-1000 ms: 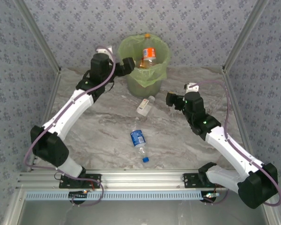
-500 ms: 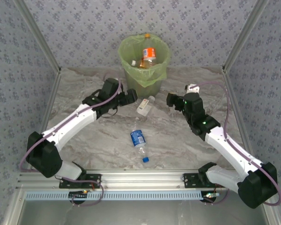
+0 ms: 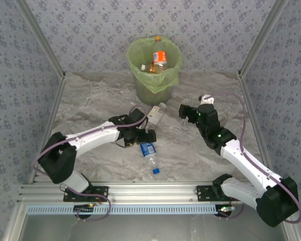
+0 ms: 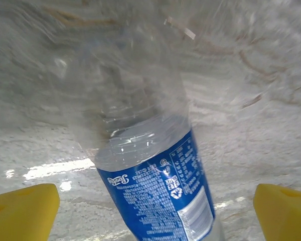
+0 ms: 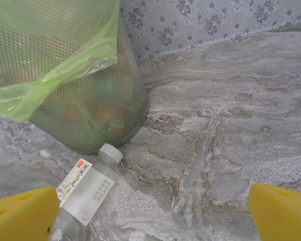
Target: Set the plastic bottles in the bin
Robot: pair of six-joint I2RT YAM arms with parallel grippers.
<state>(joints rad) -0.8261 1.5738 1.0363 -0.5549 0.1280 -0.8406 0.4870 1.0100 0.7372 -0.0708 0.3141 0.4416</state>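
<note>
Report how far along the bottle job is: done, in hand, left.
Done: an orange-label bottle and others sit in the bin. In hand: nothing gripped; the left gripper is open right by the blue-label bottle. Left: that bottle and the white-label bottle near the bin's foot, which the open right gripper faces.

Left wrist view: blue-label bottle [image 4: 158, 193] cut off by the bottom edge, its clear end blurred. Right wrist view: white-label bottle [image 5: 85, 193] base cut by the bottom edge; bin [image 5: 95, 105] cut off at top and left edges, contents indistinct through its mesh
</note>
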